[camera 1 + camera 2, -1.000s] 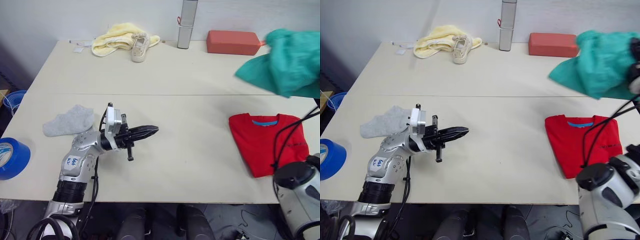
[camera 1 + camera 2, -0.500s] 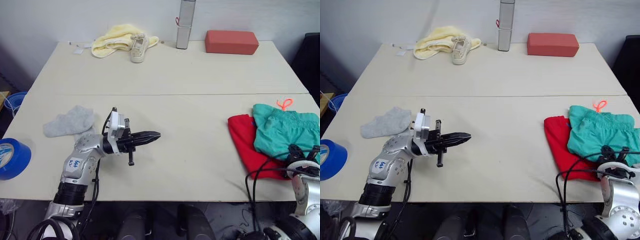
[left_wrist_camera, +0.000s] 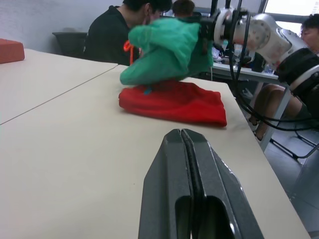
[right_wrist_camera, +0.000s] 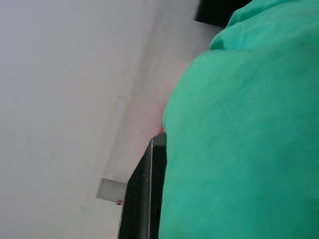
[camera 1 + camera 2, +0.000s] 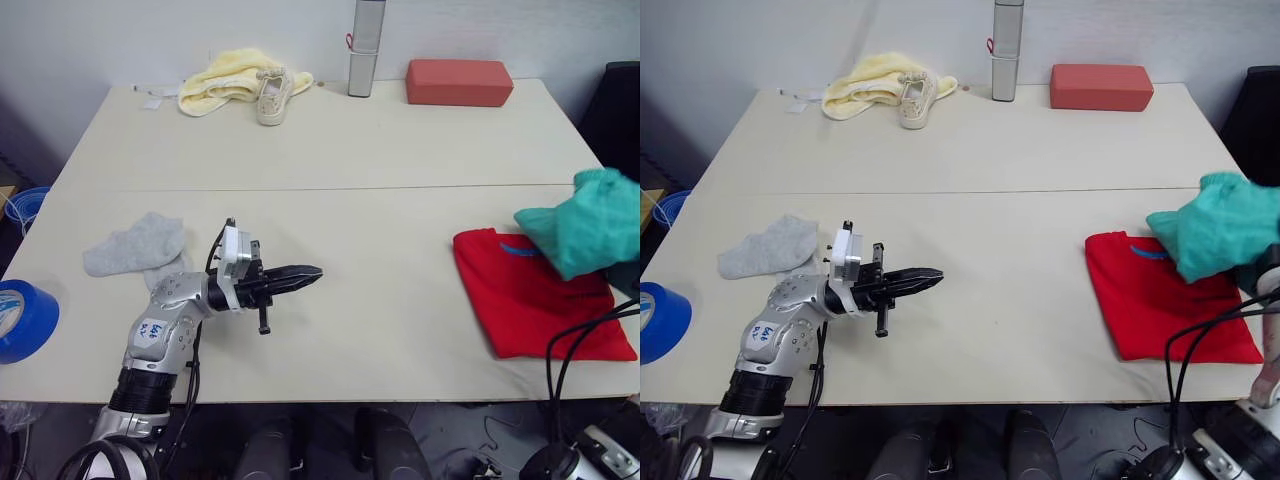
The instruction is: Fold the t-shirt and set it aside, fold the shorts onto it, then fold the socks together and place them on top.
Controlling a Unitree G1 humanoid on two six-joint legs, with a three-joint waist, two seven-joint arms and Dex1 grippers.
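T-shirt (image 5: 535,297): folded, flat on the table (image 5: 400,160) at the right near edge, blue neck label showing. Shorts (image 5: 585,215): bunched, lifted off the table, hanging above the t-shirt's far right corner; orange drawstring visible in the left wrist view. Right hand: black finger (image 4: 144,199) seen pressed against the teal fabric, clamped on the shorts. Left hand (image 5: 308,272): fingers pressed together, nothing held, pointing toward the t-shirt, low over the table's near left area. Socks (image 5: 137,245): grey, lying loose on the table behind the left forearm, well apart from the t-shirt. Far edge: yellow cloth (image 5: 222,77) with sneaker (image 5: 270,93) resting against it, grey upright cylinder (image 5: 364,48), red block (image 5: 459,82). Blue tape roll (image 5: 22,320) at the near left edge. Person (image 3: 119,31) seated beyond the table in the left wrist view.
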